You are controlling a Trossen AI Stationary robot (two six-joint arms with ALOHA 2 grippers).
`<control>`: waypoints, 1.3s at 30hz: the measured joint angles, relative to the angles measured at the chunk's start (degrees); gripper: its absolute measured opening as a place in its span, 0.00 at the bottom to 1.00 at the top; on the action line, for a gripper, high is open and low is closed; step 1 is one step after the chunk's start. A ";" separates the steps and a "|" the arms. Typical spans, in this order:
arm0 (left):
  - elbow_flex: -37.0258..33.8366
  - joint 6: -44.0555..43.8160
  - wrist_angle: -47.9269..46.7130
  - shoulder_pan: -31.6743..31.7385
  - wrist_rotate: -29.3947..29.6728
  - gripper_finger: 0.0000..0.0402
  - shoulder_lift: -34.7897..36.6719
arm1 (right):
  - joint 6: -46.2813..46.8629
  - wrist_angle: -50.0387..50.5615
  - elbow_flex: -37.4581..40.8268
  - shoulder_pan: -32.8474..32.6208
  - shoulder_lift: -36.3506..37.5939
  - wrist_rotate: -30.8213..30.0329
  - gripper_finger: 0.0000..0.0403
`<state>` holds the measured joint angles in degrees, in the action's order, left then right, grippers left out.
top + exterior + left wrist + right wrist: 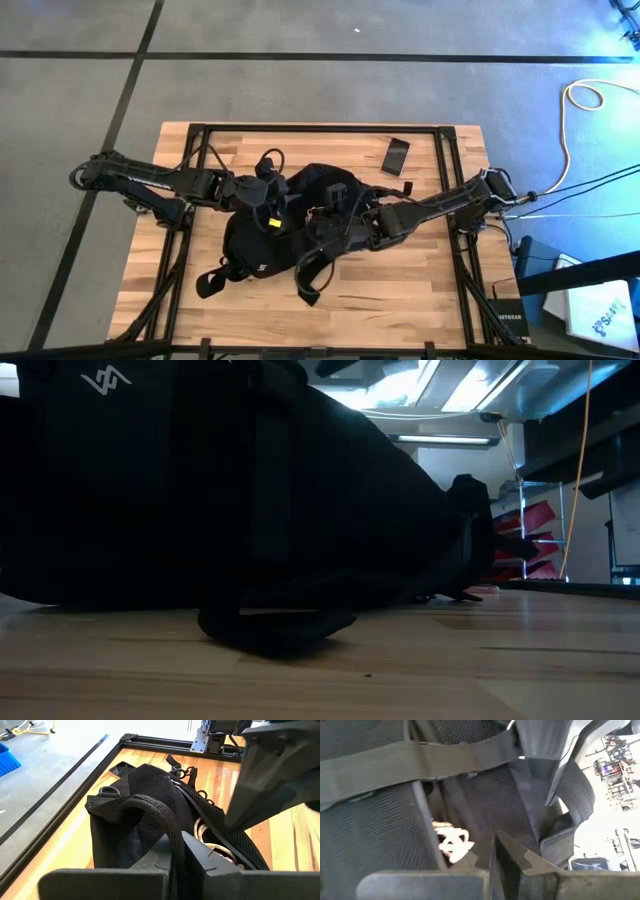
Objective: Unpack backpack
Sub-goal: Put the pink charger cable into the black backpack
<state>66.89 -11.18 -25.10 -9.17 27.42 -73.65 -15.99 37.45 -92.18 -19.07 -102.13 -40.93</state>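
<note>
High view shows the backpack (275, 240) lying on the wooden table (420, 280), between the two arms. Left gripper (268, 203) sits over the pack's upper edge, its fingers (210, 857) pressed together on a fold of black mesh fabric. Right gripper (325, 222) reaches in from the opposite side, its fingers (520, 855) closed tight against the mesh and straps; whether they pinch fabric cannot be told. A phone (396, 156) lies beyond both sets of fingers, well apart from the pack
</note>
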 joint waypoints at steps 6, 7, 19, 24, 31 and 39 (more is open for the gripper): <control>0.00 0.02 -0.02 0.00 0.00 0.01 0.00 | -2.08 -2.71 0.00 3.62 -3.88 3.26 0.00; 0.00 0.01 -0.02 -0.02 0.00 0.01 0.00 | -2.52 -2.91 0.00 4.16 -4.58 4.73 0.00; 0.00 0.00 0.07 -0.02 -0.04 0.01 0.00 | 0.81 6.80 0.00 4.40 -4.64 17.83 0.00; 0.00 0.01 -0.02 -0.04 0.20 0.01 0.00 | 0.75 4.80 0.04 3.53 -2.87 1.85 0.00; 0.00 0.01 -0.03 -0.07 0.18 0.01 0.00 | 3.38 4.16 -0.04 3.78 -1.63 5.99 0.00; 0.00 0.02 0.04 -0.07 -0.05 0.01 0.00 | 5.98 8.52 -0.04 2.88 -3.15 11.19 0.00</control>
<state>66.89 -11.16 -25.07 -9.23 27.37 -73.65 -10.02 45.97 -92.23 -16.19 -105.28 -29.74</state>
